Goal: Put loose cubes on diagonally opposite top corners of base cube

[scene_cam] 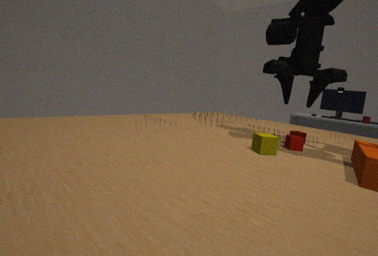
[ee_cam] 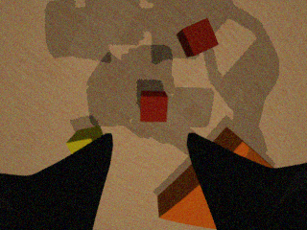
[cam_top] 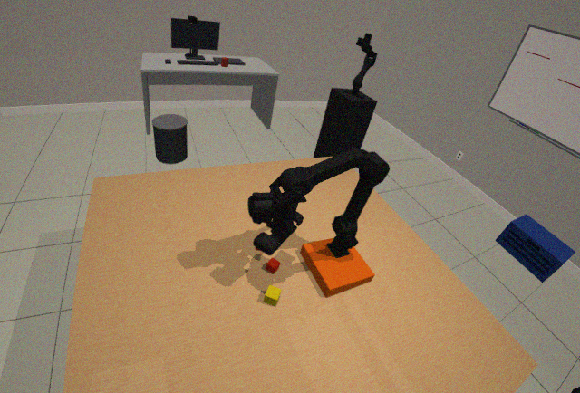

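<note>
A yellow cube sits flat on the table; the left finger partly covers it in the wrist view. A red cube sits a short way from it. A second red cube lies farther off, turned at an angle; in the top view the gripper hides almost all of it. The three cubes stand apart in the wrist view. My gripper is open and empty, pointing down well above the red cubes. In the wrist view the nearer red cube shows just ahead of the gap between the fingertips.
The arm stands on an orange block on the wooden table, to the right of the cubes. The arm's shadow falls around the red cubes. A desk, a bin and a second arm on a black pedestal stand beyond the table.
</note>
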Action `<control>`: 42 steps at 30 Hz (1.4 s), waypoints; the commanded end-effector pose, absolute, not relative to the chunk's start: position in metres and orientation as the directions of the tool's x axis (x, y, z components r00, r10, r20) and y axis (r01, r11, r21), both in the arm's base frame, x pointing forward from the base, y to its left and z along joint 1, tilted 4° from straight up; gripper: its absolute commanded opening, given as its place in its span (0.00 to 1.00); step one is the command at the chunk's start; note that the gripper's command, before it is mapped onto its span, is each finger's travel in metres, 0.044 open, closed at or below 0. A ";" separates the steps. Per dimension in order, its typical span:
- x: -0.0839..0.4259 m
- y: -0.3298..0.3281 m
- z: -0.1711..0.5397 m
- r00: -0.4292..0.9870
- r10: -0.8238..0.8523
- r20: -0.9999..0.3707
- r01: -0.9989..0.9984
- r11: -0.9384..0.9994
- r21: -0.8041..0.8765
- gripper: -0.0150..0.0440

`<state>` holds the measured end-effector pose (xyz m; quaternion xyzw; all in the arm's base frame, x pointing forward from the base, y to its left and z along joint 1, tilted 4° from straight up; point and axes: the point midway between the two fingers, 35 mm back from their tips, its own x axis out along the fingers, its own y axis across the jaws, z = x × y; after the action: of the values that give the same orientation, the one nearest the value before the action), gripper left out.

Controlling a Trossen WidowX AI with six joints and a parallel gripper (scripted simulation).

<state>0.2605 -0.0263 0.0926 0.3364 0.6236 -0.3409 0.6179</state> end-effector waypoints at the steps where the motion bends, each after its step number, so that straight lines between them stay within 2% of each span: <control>1: 0.254 -0.026 0.057 -0.042 -0.004 -0.999 0.844 0.536 -0.037 0.70; 41: 0.250 -0.026 -0.002 -0.042 -0.004 -0.999 0.844 0.536 -0.038 0.70; 42: 0.250 -0.026 -0.002 -0.042 -0.004 -0.999 0.844 0.536 -0.038 0.66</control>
<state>0.2537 -0.0259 0.0040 0.3334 0.6289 -0.3443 0.6121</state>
